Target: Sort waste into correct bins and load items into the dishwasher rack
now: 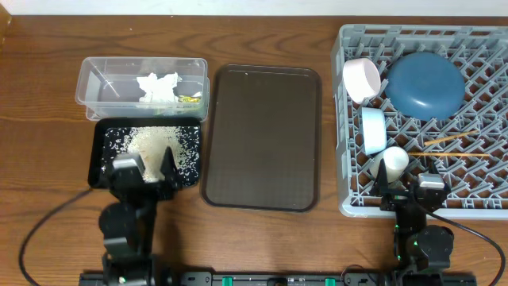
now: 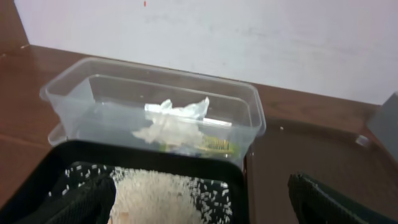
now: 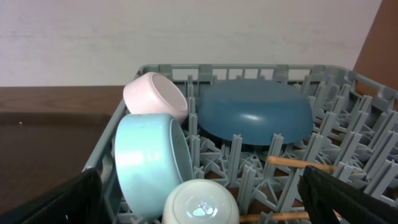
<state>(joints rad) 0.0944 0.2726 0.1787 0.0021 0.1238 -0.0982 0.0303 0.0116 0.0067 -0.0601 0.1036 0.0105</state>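
- Rice grains (image 1: pixel 155 143) lie in the black tray (image 1: pixel 101 171) near the left edge of the tabletop. What is left to do?
- Little, I think. The tissue (image 1: pixel 157 86) is in the clear tub (image 1: pixel 103 79), and the big blue bowl sits in the dishwasher rack (image 1: pixel 484 199) at the right edge. It is best to lift both arms straight up, without brushing the rice or the cup (image 1: pixel 394 163).
- And each end effector?
- The left end effector (image 1: pixel 148 168) hangs over the tray's near part, and the right end effector (image 1: pixel 406 189) is at the rack's near wall. Both are spread wide and hold nothing.

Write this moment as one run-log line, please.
waste: tissue, wrapper in clear tub; rice in black tray | rack: big blue bowl, light-blue bowl, cream bowl, cup, chopsticks | left tool: open | right tool: open
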